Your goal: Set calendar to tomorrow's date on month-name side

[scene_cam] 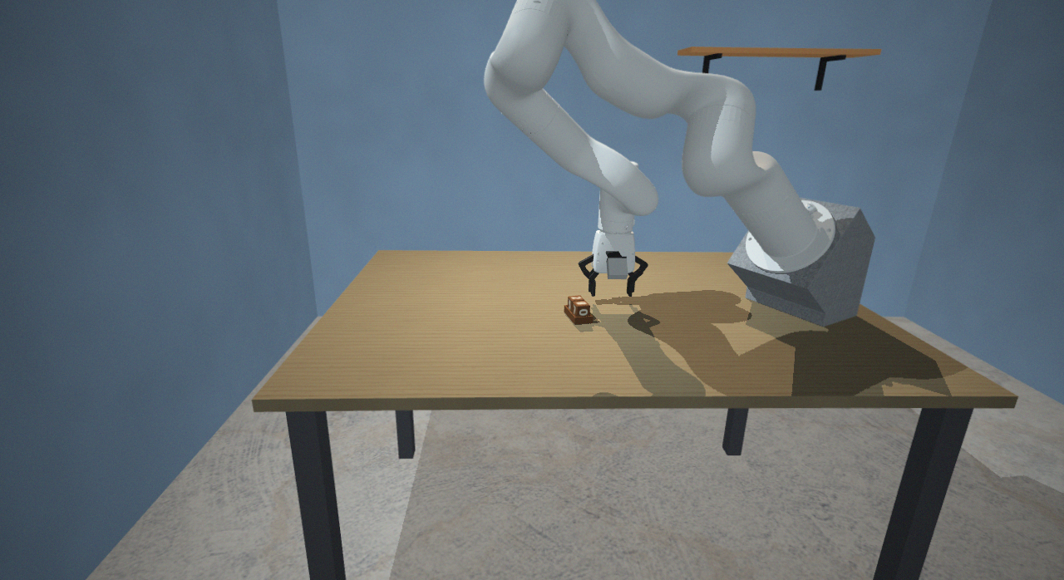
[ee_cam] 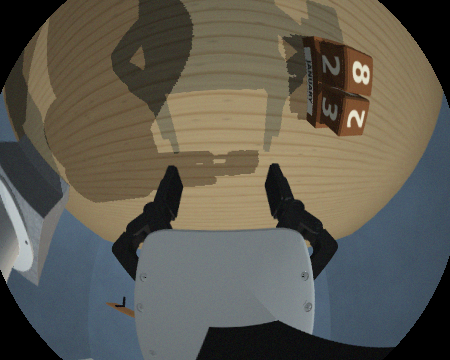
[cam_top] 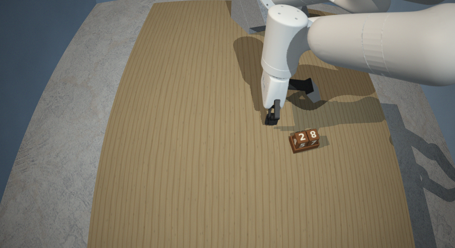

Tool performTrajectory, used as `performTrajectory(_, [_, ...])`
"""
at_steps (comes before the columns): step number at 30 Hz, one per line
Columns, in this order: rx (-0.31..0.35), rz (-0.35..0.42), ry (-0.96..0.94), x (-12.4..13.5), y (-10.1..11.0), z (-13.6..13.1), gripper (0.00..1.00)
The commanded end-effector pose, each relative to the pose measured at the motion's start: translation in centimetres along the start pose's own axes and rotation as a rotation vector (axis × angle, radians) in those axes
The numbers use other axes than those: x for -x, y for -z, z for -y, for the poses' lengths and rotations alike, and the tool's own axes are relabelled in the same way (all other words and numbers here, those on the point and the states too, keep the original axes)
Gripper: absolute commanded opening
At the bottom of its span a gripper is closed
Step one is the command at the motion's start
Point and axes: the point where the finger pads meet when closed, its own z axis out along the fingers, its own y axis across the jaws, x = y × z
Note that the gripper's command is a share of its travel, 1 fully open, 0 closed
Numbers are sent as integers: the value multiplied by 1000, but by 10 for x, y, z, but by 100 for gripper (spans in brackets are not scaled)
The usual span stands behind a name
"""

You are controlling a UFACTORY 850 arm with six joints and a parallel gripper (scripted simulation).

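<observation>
Top view, gripper: The gripper (cam_top: pixel 272 120) (scene_cam: pixel 611 287) (ee_cam: pixel 223 174) is poised above the wooden table (cam_top: pixel 191 151) (scene_cam: pixel 446 353) (ee_cam: pixel 220 115), near the calendar but apart from it.
Top view, tray: The brown tray (cam_top: pixel 306 149) (scene_cam: pixel 579 320) (ee_cam: pixel 317 121) lies flat on the table, holding two numbered cubes side by side.
Top view, cubes: One cube (cam_top: pixel 301 137) (scene_cam: pixel 572 302) (ee_cam: pixel 355 118) wears a 2 on top and a 5 on its side; its neighbor, the second cube (cam_top: pixel 312 134) (scene_cam: pixel 583 307) (ee_cam: pixel 359 71), bears an 8 over a 7.
Exterior view, jaws: Black fingers stand wide apart, released, with the cubes outside their grasp.
Exterior view, calendar: Tray and cubes sit beside and below the gripper; a 0 marks the end face of the second cube.
Exterior view, arm: The white arm (cam_top: pixel 349 43) (scene_cam: pixel 624 71) arches from a gray block (cam_top: pixel 246 14) (scene_cam: pixel 848 257) (ee_cam: pixel 47 192), with an orange shelf (scene_cam: pixel 780 52) (ee_cam: pixel 120 309) on the wall behind.
Wrist view, fingers: Both fingers are spread, the calendar beyond them toward the upper right.
Wrist view, month: A pale label (ee_cam: pixel 309 82) reads "JANUARY" along the tray's side.
Wrist view, date: Above that label the cubes show 2 and 3, today's 23; tomorrow's 24 is yet to be set.
Wrist view, cube tops: The 8 and the 2 face up.
</observation>
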Motion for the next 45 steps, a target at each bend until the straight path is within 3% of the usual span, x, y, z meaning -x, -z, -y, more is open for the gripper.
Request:
performTrajectory(1, [0, 0, 0, 0, 0, 0, 100])
performTrajectory(24, [0, 0, 0, 0, 1, 0, 100])
performTrajectory(38, [0, 0, 0, 0, 35, 0, 100])
performTrajectory(45, [0, 0, -8, 0, 38, 0, 100])
